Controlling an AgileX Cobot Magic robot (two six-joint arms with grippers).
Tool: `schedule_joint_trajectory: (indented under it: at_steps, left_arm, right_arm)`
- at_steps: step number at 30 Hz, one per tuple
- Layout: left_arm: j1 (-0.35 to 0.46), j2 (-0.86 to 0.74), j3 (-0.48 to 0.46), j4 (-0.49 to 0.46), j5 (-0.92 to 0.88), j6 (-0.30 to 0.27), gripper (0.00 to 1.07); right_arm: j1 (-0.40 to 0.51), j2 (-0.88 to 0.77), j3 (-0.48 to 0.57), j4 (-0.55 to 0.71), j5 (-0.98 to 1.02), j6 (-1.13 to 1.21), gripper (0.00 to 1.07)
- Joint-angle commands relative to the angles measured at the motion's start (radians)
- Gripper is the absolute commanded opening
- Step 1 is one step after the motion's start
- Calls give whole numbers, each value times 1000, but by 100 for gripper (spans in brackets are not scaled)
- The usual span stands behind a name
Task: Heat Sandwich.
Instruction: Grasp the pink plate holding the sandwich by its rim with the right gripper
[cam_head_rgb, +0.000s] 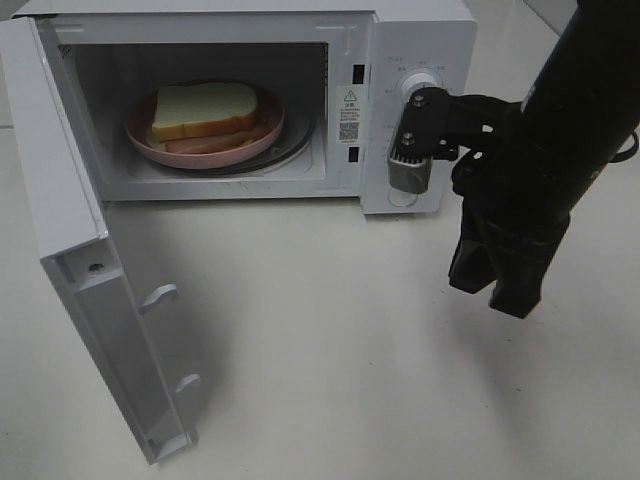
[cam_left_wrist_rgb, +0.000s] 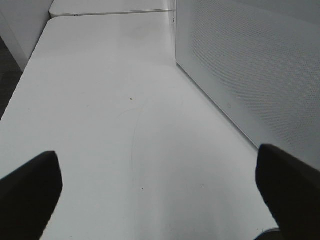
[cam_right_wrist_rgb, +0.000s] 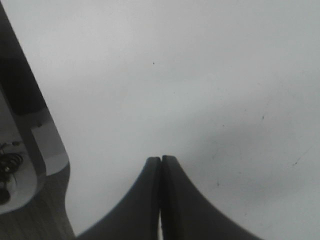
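The sandwich (cam_head_rgb: 205, 112), pale yellow bread slices over a reddish-brown strip, lies on a round pink plate (cam_head_rgb: 150, 143) inside the open white microwave (cam_head_rgb: 395, 60). Its door (cam_head_rgb: 100, 300) is swung wide to the left. My right gripper (cam_head_rgb: 495, 285) hangs shut and empty over the table, in front of the microwave's control panel and to its right. In the right wrist view its fingers (cam_right_wrist_rgb: 161, 167) are pressed together. My left gripper (cam_left_wrist_rgb: 160, 200) is open and empty, low over the table beside a white dotted microwave panel (cam_left_wrist_rgb: 250, 75). It does not show in the exterior view.
The control knob (cam_head_rgb: 418, 85) sits on the microwave's right side, partly behind my right arm's joint (cam_head_rgb: 425, 130). White table (cam_head_rgb: 330, 350) stretches in front of the microwave. The table's edge and the floor show in the right wrist view (cam_right_wrist_rgb: 30, 220).
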Motion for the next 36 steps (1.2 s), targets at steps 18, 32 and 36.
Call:
schedule_joint_trajectory:
  at_steps: [18,32,36]
  left_arm:
    - [-1,-17,3,4,-12,-2,98]
    - [-1,-17,3,4,-12,-2,98]
    - [-1,-17,3,4,-12,-2,98]
  right_arm:
    - [-2,-5,-4,-108,-4,-502,16]
    - [0,-4,-4,-143,-118,-479,67]
    - [0,-1,-4,-146,-129,-428,81]
